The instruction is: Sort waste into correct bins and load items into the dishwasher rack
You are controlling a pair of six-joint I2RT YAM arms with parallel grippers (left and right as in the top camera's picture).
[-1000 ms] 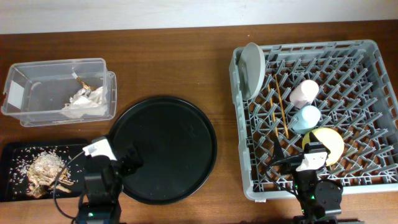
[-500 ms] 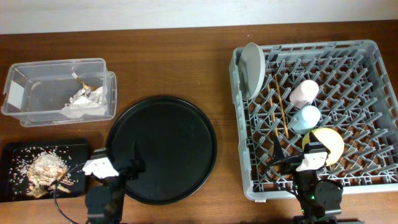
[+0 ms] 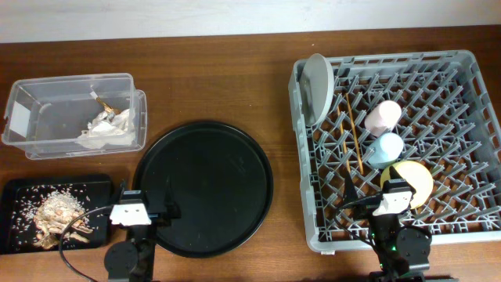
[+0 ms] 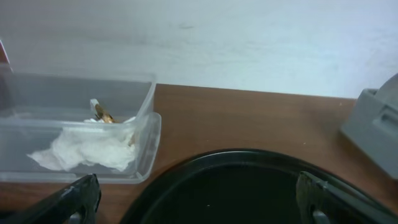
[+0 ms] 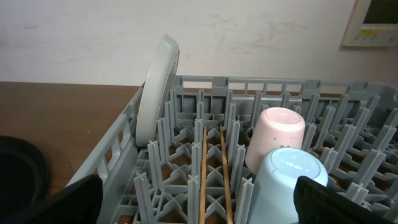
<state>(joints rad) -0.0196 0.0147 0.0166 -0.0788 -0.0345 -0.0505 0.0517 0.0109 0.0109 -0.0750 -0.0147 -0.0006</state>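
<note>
The grey dishwasher rack (image 3: pixel 462 69) holds the grey-white plate (image 3: pixel 316 78) on edge, the chopsticks (image 3: pixel 354 139), the pink cup (image 3: pixel 382 116), the light-blue cup (image 3: pixel 385 148) and the yellow saucer (image 3: pixel 416 182). The right wrist view shows the plate (image 5: pixel 155 93), pink cup (image 5: pixel 277 138), blue cup (image 5: pixel 287 182) and chopsticks (image 5: pixel 205 177). My right gripper (image 3: pixel 377 193) (image 5: pixel 199 205) is open and empty over the rack's front. My left gripper (image 3: pixel 146 201) (image 4: pixel 199 202) is open and empty over the round tray's front left edge. Paper wrappers (image 3: pixel 106 126) (image 4: pixel 87 148) lie in the clear box (image 3: pixel 47 145) (image 4: pixel 146 146). Food scraps (image 3: pixel 59 210) lie in the shallow black tray (image 3: pixel 19 188).
The large round black tray (image 3: pixel 207 188) (image 4: pixel 249 186) lies between the bins and the rack. The rack's corner (image 4: pixel 373 127) shows at the right of the left wrist view. A pale wall runs behind the table.
My left gripper has risen and turned to face the back. The right arm has not moved.
</note>
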